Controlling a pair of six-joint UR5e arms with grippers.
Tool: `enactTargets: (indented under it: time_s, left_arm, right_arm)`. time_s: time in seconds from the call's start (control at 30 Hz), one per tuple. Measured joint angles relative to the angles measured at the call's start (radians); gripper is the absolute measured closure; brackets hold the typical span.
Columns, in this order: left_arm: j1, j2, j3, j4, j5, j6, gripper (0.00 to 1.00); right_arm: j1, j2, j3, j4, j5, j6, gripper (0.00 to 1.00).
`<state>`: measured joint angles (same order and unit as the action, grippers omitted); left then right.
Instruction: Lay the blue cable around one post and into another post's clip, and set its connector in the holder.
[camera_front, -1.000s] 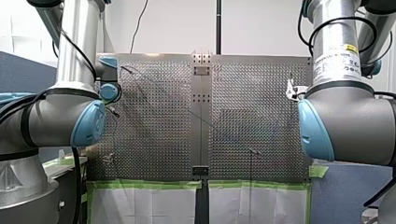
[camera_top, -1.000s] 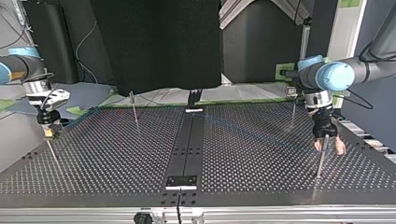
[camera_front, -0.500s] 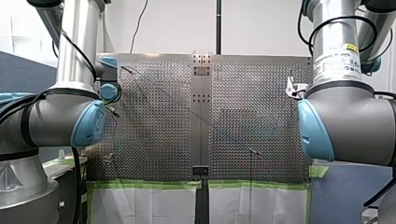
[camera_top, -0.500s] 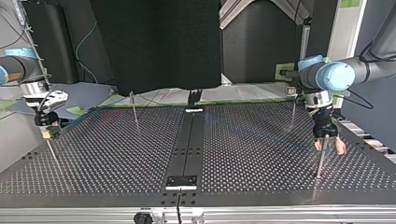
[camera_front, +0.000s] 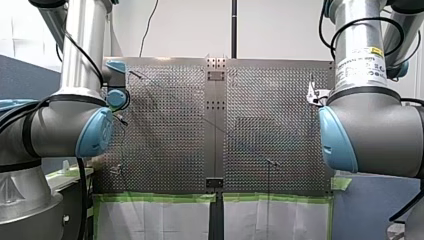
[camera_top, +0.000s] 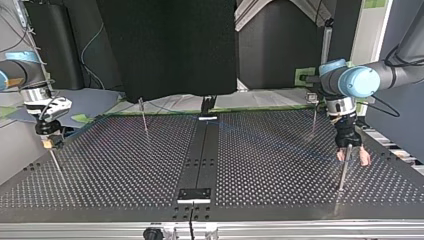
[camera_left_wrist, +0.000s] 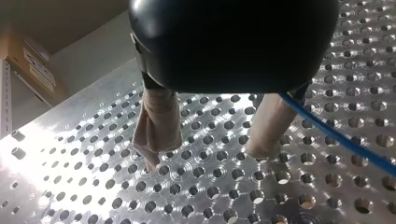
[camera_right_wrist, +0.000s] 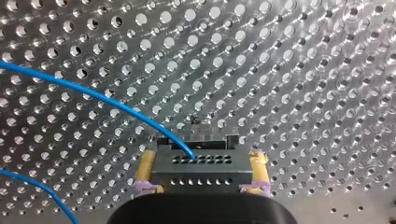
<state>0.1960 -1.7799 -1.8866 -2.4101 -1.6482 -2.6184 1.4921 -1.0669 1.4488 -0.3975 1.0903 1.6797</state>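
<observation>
The right gripper has its two yellow-padded fingers clamped on a dark grey rectangular connector block with rows of small holes. The block's long axis lies across the grip, running from one pad to the other, and its holed side faces the wrist camera. The thin blue cable goes into that side near the middle and curves away ahead of the gripper. A second stretch of it passes beside the gripper body.

In the top view this gripper hangs at nine o'clock over the edge of the silver perforated table, with a thin metal post just under it. From there the cable shows only as a faint blue line heading towards three o'clock.

Over at three o'clock the left gripper hovers low. Its beige-padded fingers stand wide apart with bare plate between them, and the cable runs just outside one finger. A second post stands right by this gripper. Two far posts, at eleven o'clock and one o'clock, flank a black centre strip.
</observation>
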Motion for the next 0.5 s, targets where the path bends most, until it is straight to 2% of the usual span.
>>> enactTargets:
  time_s: [0.2, 0.5]
  left_arm:
    - [0.0, 0.0, 0.0, 0.0, 0.0, 0.0, 0.0]
    - [0.0, 0.0, 0.0, -0.001, 0.0, 0.0, 0.0]
  right_arm:
    - [0.001, 0.002, 0.0, -0.011, 0.004, 0.011, 1.0]
    - [0.002, 0.006, 0.0, -0.025, 0.026, 0.025, 1.0]
